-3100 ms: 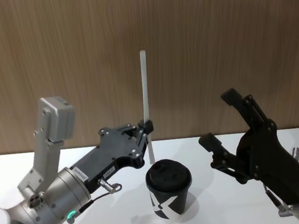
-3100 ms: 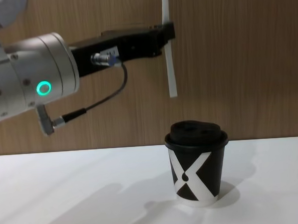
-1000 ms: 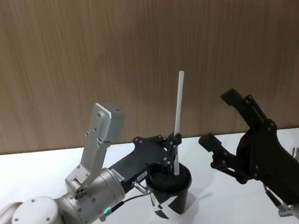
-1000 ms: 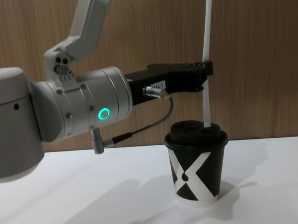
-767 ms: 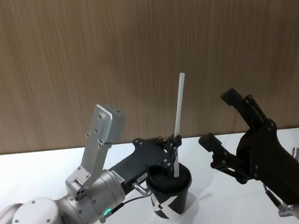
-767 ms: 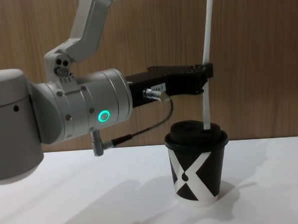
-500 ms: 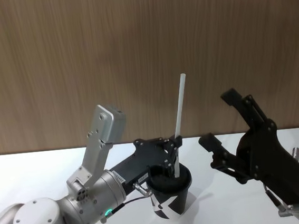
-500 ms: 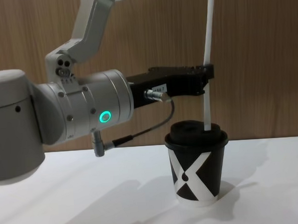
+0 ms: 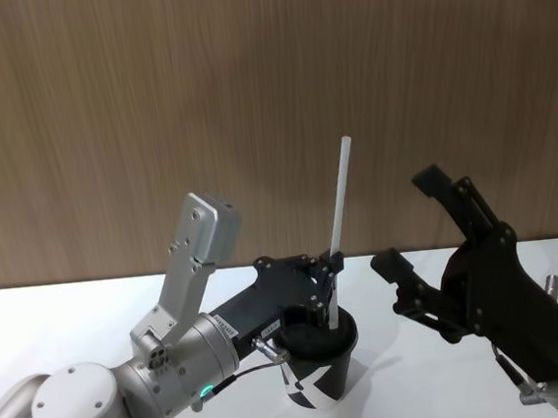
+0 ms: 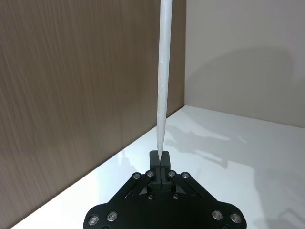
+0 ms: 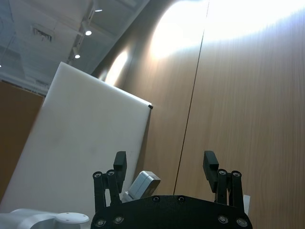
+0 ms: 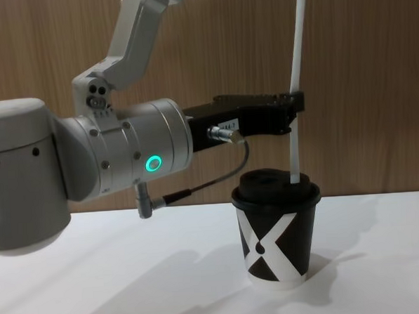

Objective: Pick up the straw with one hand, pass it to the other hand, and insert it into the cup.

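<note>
- Wood-panel wall [image 9: 248,93] behind a white table [image 12: 131,273]; all positions below are referenced to the cup.
- Cup [image 12: 277,234]: black paper, white X-like mark, black domed lid, standing upright on the table.
- Straw [image 12: 297,89]: white, near vertical with a slight lean, directly above the cup; lower tip meets the lid top towards the cup's right side in the chest view. Depth of entry into the lid cannot be read.
- Left gripper [image 12: 295,110]: reaches in from the cup's left, just above the lid, fingertips pinched together on the straw a little above its lower end. Head view shows the same grip [image 9: 329,263]; left wrist view shows the straw [image 10: 163,86] rising from between the closed tips [image 10: 160,160].
- Silver wrist with green ring light [image 12: 153,162] sits left of the cup; dark cable [image 12: 211,181] loops beneath it, clear of the cup.
- Right gripper [image 9: 411,241]: to the cup's right, raised off the table, fingers spread wide, holding nothing, apart from cup and straw. Right wrist view confirms the separated fingers [image 11: 119,164].
</note>
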{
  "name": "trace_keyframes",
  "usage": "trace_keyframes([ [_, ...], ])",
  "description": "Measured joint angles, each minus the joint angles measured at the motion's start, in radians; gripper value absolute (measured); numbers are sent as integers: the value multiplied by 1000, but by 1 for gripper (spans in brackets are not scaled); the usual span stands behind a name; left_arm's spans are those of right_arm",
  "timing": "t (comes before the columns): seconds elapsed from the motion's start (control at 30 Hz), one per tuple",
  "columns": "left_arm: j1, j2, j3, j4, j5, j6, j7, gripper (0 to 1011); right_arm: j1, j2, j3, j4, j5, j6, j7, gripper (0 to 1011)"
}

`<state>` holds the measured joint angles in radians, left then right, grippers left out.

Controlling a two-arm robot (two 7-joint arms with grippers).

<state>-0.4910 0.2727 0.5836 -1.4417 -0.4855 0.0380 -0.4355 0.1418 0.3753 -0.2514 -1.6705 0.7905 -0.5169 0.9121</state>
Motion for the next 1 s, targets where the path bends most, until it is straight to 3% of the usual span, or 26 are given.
trace_keyframes([
  [1.0, 11, -10, -21, 3, 16, 7, -26, 2, 0, 0, 0, 0, 0, 0, 0, 1001],
])
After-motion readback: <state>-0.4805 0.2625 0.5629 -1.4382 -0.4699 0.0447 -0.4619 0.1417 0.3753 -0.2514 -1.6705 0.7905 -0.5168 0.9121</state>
